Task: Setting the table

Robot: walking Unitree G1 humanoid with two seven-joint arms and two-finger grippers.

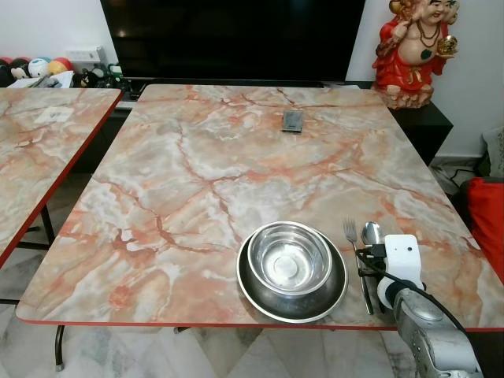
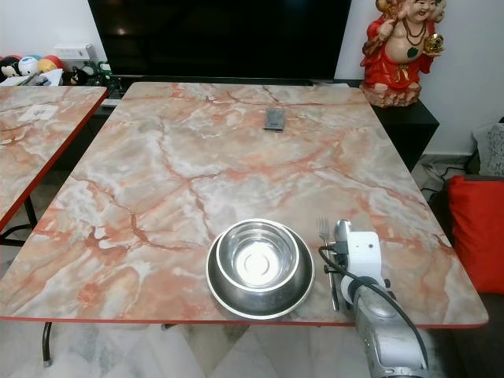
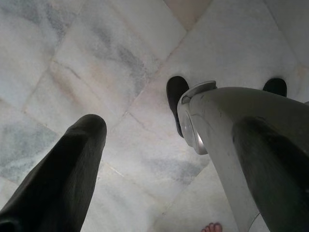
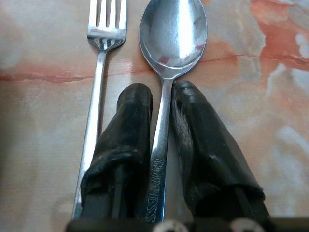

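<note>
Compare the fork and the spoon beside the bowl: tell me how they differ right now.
The spoon ends in a smooth oval bowl; the fork ends in tines. The spoon's handle runs between the right gripper's two black fingers, while the fork lies outside them, ungripped. The spoon's handle carries engraved lettering; the fork's looks plain. Both are shiny metal, lying parallel on the marble table, right of the steel bowl.

Right pincer slightly open, fingers low.
</note>
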